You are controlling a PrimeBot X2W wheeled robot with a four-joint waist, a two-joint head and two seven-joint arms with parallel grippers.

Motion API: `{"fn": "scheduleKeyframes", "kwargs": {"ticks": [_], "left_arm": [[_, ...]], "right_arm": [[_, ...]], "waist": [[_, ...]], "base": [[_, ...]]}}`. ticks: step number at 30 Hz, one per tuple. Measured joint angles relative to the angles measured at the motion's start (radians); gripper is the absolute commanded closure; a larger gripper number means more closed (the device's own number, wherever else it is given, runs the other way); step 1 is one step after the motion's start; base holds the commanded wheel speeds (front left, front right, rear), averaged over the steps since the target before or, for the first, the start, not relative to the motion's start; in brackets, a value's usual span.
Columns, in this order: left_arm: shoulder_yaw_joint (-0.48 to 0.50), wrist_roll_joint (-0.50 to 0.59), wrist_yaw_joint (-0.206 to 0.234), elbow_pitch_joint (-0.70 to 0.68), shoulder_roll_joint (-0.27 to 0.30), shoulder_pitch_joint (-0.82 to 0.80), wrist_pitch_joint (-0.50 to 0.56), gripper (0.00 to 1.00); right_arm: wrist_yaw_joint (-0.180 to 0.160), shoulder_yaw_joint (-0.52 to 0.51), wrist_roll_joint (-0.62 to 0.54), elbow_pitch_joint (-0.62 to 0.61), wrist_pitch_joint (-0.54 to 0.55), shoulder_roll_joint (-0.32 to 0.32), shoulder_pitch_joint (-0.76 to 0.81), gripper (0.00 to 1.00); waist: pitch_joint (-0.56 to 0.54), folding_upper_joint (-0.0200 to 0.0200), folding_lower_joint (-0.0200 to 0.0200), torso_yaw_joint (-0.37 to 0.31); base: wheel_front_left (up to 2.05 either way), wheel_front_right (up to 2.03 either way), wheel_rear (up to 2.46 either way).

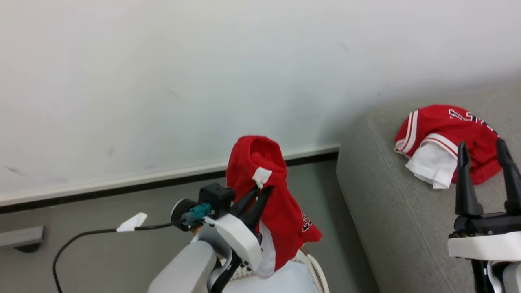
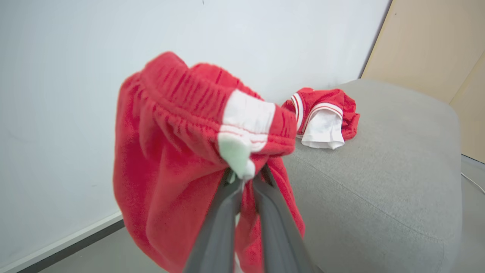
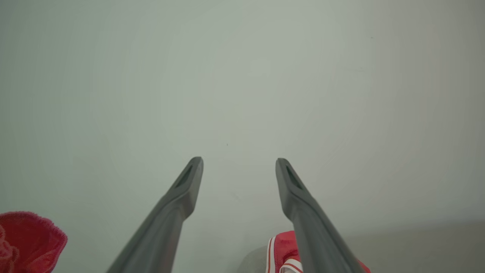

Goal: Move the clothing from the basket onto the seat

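Both pincers pointing forward: left pincer [image 1: 260,190] clamps red clothing [image 1: 281,211], seemingly shorts; right pincer [image 1: 480,143] gapes empty.

Light is soft, even and fairly bright in all three views, without hard glare. In the head view the white wall [image 1: 203,61] is slightly washed out, with a faint shadow on it at right centre above the seat [image 1: 407,211]. In the left wrist view the near clothing [image 2: 170,151] and dark fingers [image 2: 216,235] at bottom centre are blurred, the seat behind sharper. The right wrist view dims toward its edges.
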Motion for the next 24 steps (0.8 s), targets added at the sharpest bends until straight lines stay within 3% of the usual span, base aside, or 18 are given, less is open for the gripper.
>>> {"fn": "scheduleKeyframes", "kwargs": {"ticks": [9,16,20,24], "left_arm": [[0.018,-0.040,0.002,-0.194,0.026,-0.054,0.046,1.00],[0.022,-0.048,0.027,-0.269,0.041,-0.059,0.089,1.00],[0.016,-0.048,0.031,-0.286,0.043,-0.054,0.098,1.00],[0.006,-0.049,0.031,-0.288,0.044,-0.049,0.106,1.00]], "right_arm": [[0.000,0.063,0.017,0.021,0.000,-0.003,0.066,0.00],[0.000,0.121,0.016,0.023,0.000,-0.004,0.083,0.00],[0.000,0.194,0.019,0.023,0.000,-0.010,0.082,0.00],[0.000,0.335,0.056,0.024,0.000,-0.036,0.076,0.00]], "waist": [[-0.080,0.0000,0.0002,0.066],[-0.086,0.0000,0.0004,0.075],[-0.084,0.0000,0.0004,0.074],[-0.083,0.0000,0.0004,0.076]], "base": [[0.00,0.00,0.00],[0.00,0.00,0.00],[0.00,0.00,0.00],[0.00,0.00,0.00]]}}
